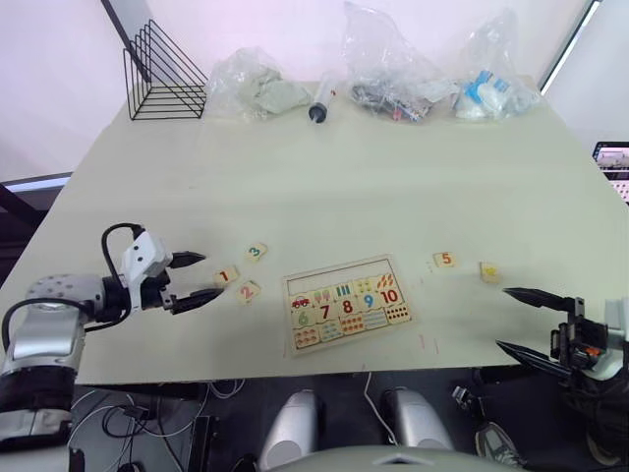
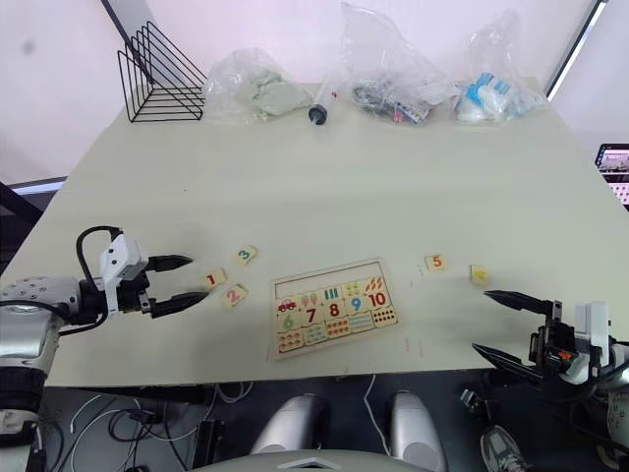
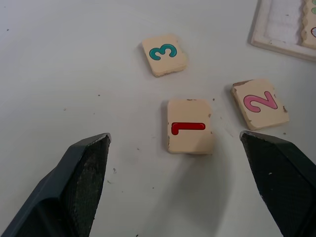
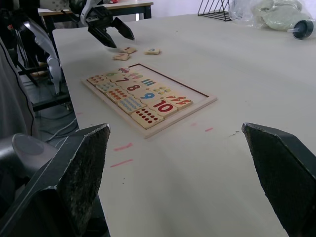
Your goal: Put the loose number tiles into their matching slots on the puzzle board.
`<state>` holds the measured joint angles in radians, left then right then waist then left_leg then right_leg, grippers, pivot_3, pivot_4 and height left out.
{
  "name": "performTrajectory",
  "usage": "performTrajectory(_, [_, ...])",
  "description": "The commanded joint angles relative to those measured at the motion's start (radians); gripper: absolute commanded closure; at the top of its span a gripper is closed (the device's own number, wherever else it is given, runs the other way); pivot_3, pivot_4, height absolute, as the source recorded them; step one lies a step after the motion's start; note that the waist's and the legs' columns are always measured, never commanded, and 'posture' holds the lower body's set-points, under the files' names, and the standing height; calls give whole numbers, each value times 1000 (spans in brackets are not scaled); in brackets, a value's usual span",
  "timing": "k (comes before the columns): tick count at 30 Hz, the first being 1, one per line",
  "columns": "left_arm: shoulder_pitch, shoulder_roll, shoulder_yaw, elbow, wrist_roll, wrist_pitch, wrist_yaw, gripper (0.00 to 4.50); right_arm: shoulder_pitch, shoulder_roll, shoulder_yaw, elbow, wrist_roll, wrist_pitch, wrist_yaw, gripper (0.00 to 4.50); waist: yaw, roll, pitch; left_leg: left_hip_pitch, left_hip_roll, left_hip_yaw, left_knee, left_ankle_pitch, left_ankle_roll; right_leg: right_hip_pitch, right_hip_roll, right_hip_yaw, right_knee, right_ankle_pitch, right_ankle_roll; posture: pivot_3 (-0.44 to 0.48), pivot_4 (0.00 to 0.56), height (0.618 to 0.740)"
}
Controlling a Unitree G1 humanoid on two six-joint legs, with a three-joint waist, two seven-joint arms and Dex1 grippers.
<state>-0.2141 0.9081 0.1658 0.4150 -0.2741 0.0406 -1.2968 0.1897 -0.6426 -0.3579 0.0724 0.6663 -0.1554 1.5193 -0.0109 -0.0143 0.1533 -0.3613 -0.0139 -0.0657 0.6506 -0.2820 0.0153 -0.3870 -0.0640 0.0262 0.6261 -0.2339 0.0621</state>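
Note:
The puzzle board lies near the table's front edge, its top row of slots bare. Left of it lie three loose number tiles: red 1, pink 2 and green 3. Right of the board sit the orange 5 and a yellow tile. My left gripper is open just left of the red 1, fingers either side of its line. My right gripper stands open at the front right, apart from the yellow tile.
A black wire rack stands at the back left. Three plastic bags and a syringe-like tube line the far edge. The table's middle is bare. A screen sits off the right edge.

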Motion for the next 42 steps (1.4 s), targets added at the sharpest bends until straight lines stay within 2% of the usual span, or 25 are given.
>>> performTrajectory(1, [-52,14,-27,61,24,-38,-32,45,-8,-8,-8,-25,4,-4,-2,0,0,0,0,0,0,0,0,0,0,0,0,0,0,0,0,0,150,740])
performTrajectory(10, [-134,3,-87,136,71,-57,-44,45,-12,-7,-6,-27,-5,-6,-8,0,1,0,0,0,0,0,1,0,0,0,0,0,1,0,0,0,150,740])
performTrajectory(19, [-96,-12,-85,60,47,6,-30,45,-12,-6,-10,-32,-6,-3,-21,0,1,0,0,0,0,0,1,0,0,0,0,0,1,0,0,0,150,740])
performTrajectory(22, [-80,-9,-84,64,52,-7,-27,778,-10,-8,-8,-36,-6,-1,-21,0,0,0,0,0,0,0,1,0,0,0,0,0,1,0,0,0,150,740])
performTrajectory(24, [-72,-6,-85,63,49,-13,-40,1576,-12,-8,-7,-39,-7,1,-23,0,0,0,0,0,0,0,1,0,0,0,0,0,1,0,0,0,150,740])
performTrajectory(28, [-66,-4,-82,67,41,-18,-47,3490,-16,-10,-5,-43,-9,4,-29,0,0,0,0,0,0,0,1,0,0,0,0,0,1,0,0,0,150,740])
performTrajectory(36, [-45,16,-71,26,21,-10,-51,3546,-24,3,2,-49,-15,-6,-47,0,-1,0,0,0,0,0,1,0,0,0,0,0,1,0,0,0,150,740])
performTrajectory(42, [26,56,-32,-217,-52,139,-34,3546,-18,18,17,-72,-13,-2,-67,0,-1,0,0,0,0,0,1,0,0,0,0,0,1,0,0,0,150,740])
